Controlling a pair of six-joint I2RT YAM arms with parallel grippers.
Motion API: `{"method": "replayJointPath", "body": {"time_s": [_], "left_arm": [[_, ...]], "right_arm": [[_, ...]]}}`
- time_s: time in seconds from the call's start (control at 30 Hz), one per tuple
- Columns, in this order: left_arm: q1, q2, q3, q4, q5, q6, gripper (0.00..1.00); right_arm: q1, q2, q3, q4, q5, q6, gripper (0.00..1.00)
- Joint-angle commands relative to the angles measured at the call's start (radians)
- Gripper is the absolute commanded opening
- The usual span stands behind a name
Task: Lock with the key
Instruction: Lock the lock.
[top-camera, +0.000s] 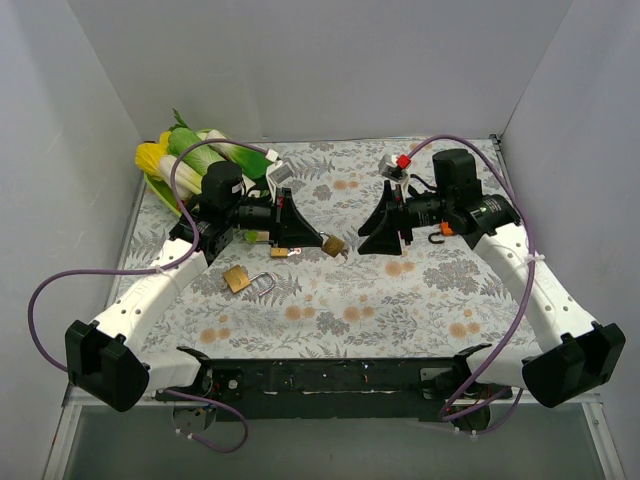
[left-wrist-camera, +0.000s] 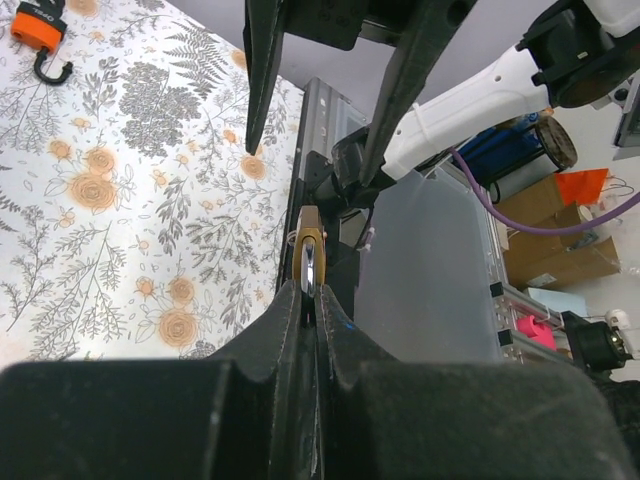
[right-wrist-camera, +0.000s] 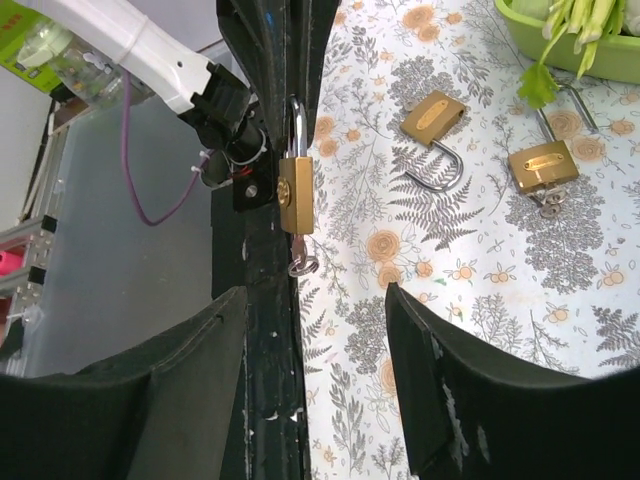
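My left gripper (top-camera: 316, 242) is shut on a brass padlock (top-camera: 334, 246) and holds it above the table's middle. In the left wrist view the padlock (left-wrist-camera: 310, 250) shows edge-on between the closed fingers of the left gripper (left-wrist-camera: 310, 292). In the right wrist view the same padlock (right-wrist-camera: 296, 193) hangs upright with a key (right-wrist-camera: 303, 262) in its underside. My right gripper (top-camera: 372, 240) is open and empty, facing the padlock a short way to its right. In its own view the right gripper (right-wrist-camera: 315, 295) has the jaws wide apart, the key just beyond them and untouched.
A brass padlock with its shackle open (top-camera: 238, 278) lies at the left, and another (top-camera: 281, 250) under my left gripper. An orange padlock (top-camera: 441, 231) lies by my right arm. A green basin of vegetables (top-camera: 160, 185) stands back left. The black base rail (top-camera: 330, 375) runs along the near edge.
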Motion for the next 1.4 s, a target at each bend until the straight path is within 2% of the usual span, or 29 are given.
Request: {"method": "replayJointPath", "body": {"time_s": [0.0,0.23,0.53,0.67,0.8,0.83,0.93,1.1,1.27,1.37], "left_arm": [[0.003,-0.012,0.016,0.062,0.056,-0.051,0.00],[0.000,-0.020,0.002,0.108,0.060,-0.087,0.00],[0.000,-0.020,0.001,0.130,0.053,-0.094,0.00],[0.000,-0.017,0.002,0.144,0.050,-0.100,0.00],[0.000,-0.012,0.002,0.144,0.048,-0.102,0.00],[0.000,-0.011,0.002,0.144,0.048,-0.102,0.00],[0.000,-0.012,-0.001,0.145,0.042,-0.101,0.00],[0.013,0.003,0.005,0.174,0.014,-0.145,0.00],[0.083,0.125,0.094,0.248,0.051,-0.218,0.00],[0.097,0.190,0.180,0.273,0.054,-0.214,0.00]], "right_arm": [[0.014,-0.026,-0.032,0.201,-0.067,0.126,0.62],[0.080,-0.020,-0.069,0.273,-0.064,0.176,0.58],[0.099,-0.009,-0.100,0.318,-0.089,0.249,0.47],[0.099,0.003,-0.111,0.319,-0.104,0.262,0.45],[0.099,0.011,-0.117,0.335,-0.113,0.284,0.31],[0.099,0.011,-0.117,0.338,-0.115,0.292,0.21],[0.099,0.011,-0.121,0.355,-0.127,0.306,0.01],[0.085,-0.008,-0.163,0.310,-0.132,0.298,0.01],[-0.047,-0.009,-0.236,0.156,-0.213,0.239,0.01],[-0.145,0.000,-0.253,0.015,-0.234,0.127,0.01]]}}
